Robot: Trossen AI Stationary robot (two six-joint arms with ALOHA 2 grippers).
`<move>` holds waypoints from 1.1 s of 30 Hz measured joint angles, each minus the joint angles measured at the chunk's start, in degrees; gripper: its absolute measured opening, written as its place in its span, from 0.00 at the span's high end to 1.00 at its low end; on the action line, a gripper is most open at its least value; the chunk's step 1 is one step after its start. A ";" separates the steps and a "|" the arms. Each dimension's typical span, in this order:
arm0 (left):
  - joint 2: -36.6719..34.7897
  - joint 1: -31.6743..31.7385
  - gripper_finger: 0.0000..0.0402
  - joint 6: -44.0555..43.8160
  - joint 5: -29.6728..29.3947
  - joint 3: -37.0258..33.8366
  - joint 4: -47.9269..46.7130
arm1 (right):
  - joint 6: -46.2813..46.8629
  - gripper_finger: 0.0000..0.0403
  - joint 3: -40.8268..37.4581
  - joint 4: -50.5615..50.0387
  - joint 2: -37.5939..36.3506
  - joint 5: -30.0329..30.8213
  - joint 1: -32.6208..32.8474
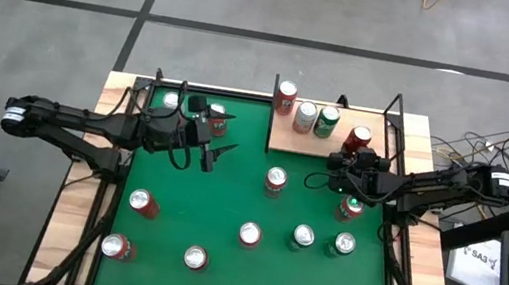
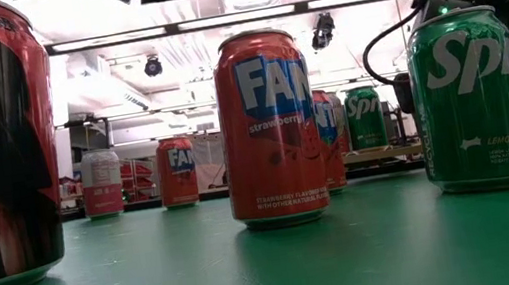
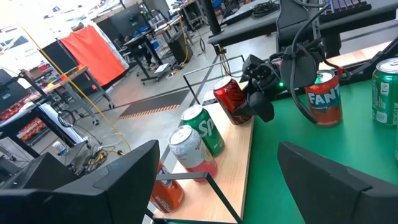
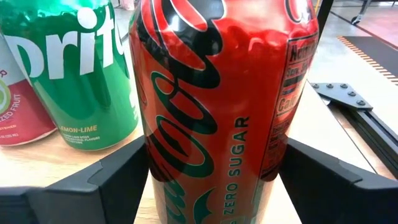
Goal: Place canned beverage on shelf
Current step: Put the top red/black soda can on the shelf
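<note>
The shelf (image 1: 287,139), a pale wood board with black rods, stands at the table's far edge, right of the middle. A red can (image 1: 287,97), a white-and-pink can (image 1: 305,117) and a green Sprite can (image 1: 326,121) stand on it. A red Coca-Cola Zero Sugar can (image 4: 217,93) stands upright near the shelf's right end (image 1: 358,138), between the fingers of my right gripper (image 4: 216,180). My left gripper (image 3: 217,180) hangs open above the green table's far left part (image 1: 213,151), with nothing between its fingers. My right gripper has the Coca-Cola can's wall (image 4: 155,168) between its two fingers, one on each opposite side; both fingers (image 4: 112,180) meet the can's outline. They come nearly level from the table's near side. The can is upright on the shelf (image 3: 239,155); its bottom is out of view.
Several cans stand about the green table: one at the middle (image 1: 275,179), one under my right arm (image 1: 350,207), three toward the near right (image 1: 303,236), three at the near left (image 1: 139,201), two at the far left (image 1: 172,102). Black frame rods (image 1: 395,113) rise beside the shelf.
</note>
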 joint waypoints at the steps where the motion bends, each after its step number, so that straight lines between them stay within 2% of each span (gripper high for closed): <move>1: 0.00 0.00 0.23 0.00 0.00 0.00 0.02 | 0.40 0.20 0.00 0.00 0.00 0.02 0.00; 7: 0.01 0.00 0.23 0.00 0.00 0.00 0.09 | 0.53 0.14 0.00 0.02 0.00 0.63 0.00; 14: 0.02 0.00 0.23 0.00 0.00 0.00 0.07 | -0.19 0.13 0.29 -0.57 -0.54 1.05 0.00; 22: 0.04 0.00 0.23 0.00 0.00 0.00 0.02 | -6.60 0.12 4.60 -1.09 -2.58 2.61 -0.36; 33: 0.04 0.00 0.23 0.00 0.04 0.00 -0.04 | -15.98 0.13 10.03 -4.31 -7.62 2.62 -4.02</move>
